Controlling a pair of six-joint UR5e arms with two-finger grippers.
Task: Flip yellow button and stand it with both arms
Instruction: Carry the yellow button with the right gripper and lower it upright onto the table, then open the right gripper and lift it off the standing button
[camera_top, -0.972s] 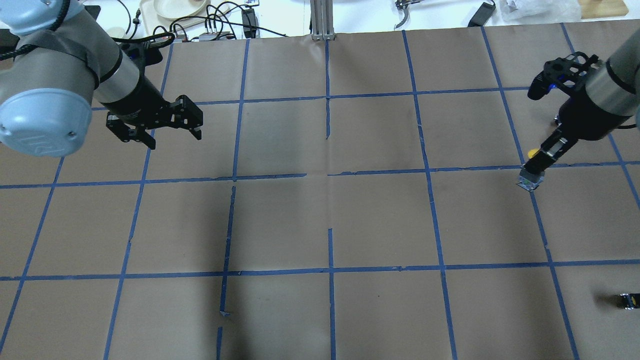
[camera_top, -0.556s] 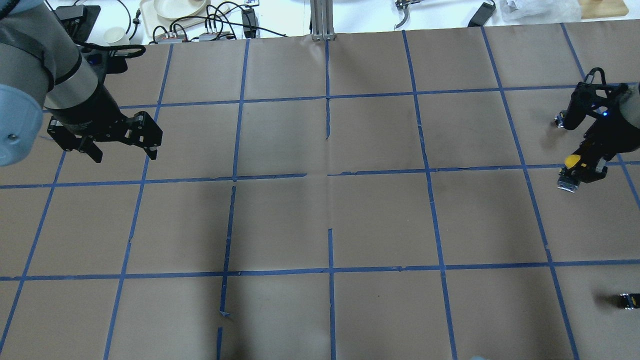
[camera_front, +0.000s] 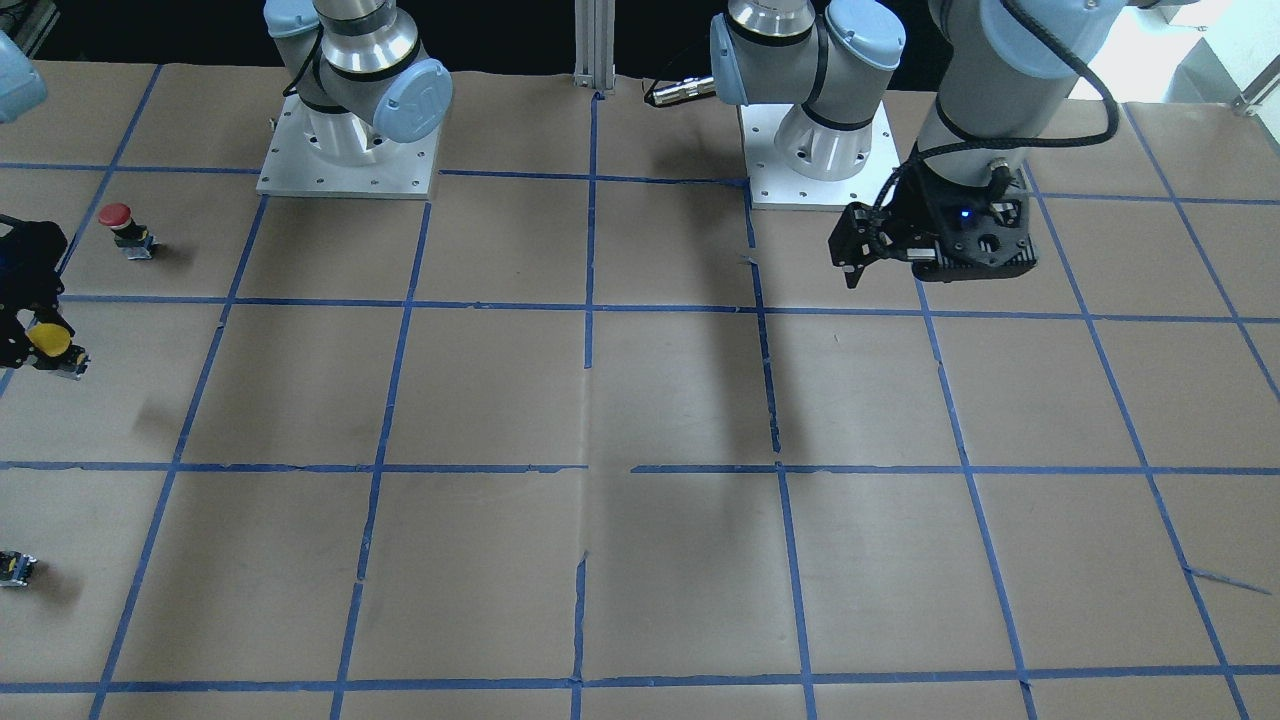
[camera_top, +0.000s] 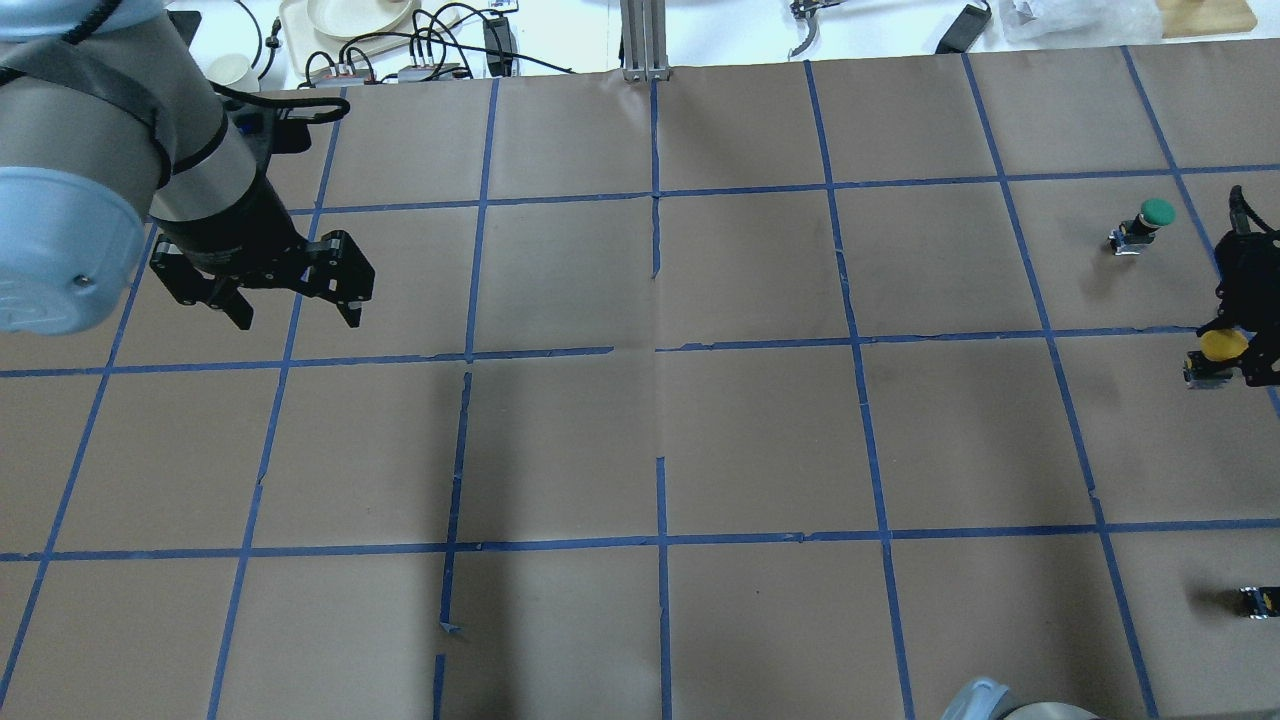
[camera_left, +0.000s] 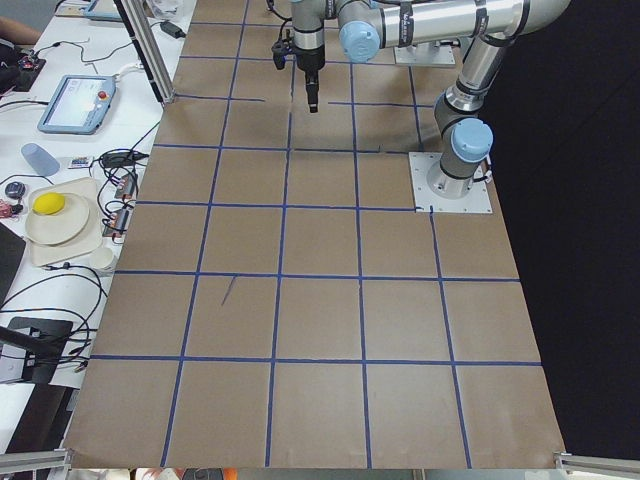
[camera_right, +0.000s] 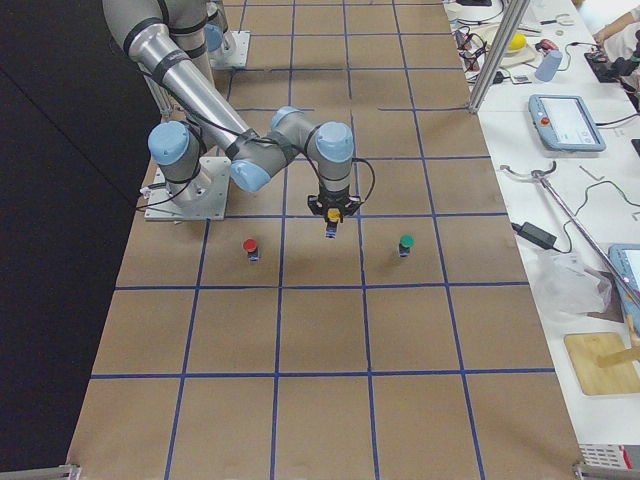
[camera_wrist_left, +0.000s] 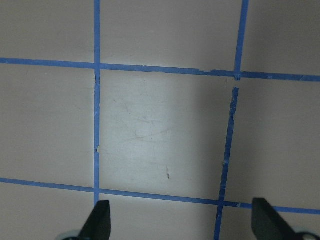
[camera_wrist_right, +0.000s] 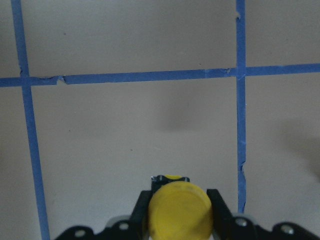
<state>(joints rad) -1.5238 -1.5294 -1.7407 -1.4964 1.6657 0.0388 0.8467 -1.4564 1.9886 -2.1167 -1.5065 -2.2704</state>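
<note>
The yellow button (camera_top: 1222, 345) is held in my right gripper (camera_top: 1238, 348) at the table's far right edge, a little above the paper. Its yellow cap faces the wrist camera (camera_wrist_right: 180, 212) between the two black fingers (camera_wrist_right: 218, 207), and its grey body points down. In the front-facing view the button (camera_front: 47, 340) and right gripper (camera_front: 30, 342) are at the left edge. In the exterior right view the button (camera_right: 332, 213) hangs between two other buttons. My left gripper (camera_top: 292, 300) is open and empty over the left side, its fingertips (camera_wrist_left: 100, 220) wide apart above bare paper.
A green-capped button (camera_top: 1150, 214) stands behind the right gripper. A red-capped button (camera_front: 118, 220) stands nearer the robot's base. In the top view only its body shows, at the right edge. The table (camera_top: 660, 430) carries brown paper with blue tape lines.
My right gripper has carried the yellow button further right, uncovering the green button. My left gripper swung left, then part of the way back right, and stays open.
</note>
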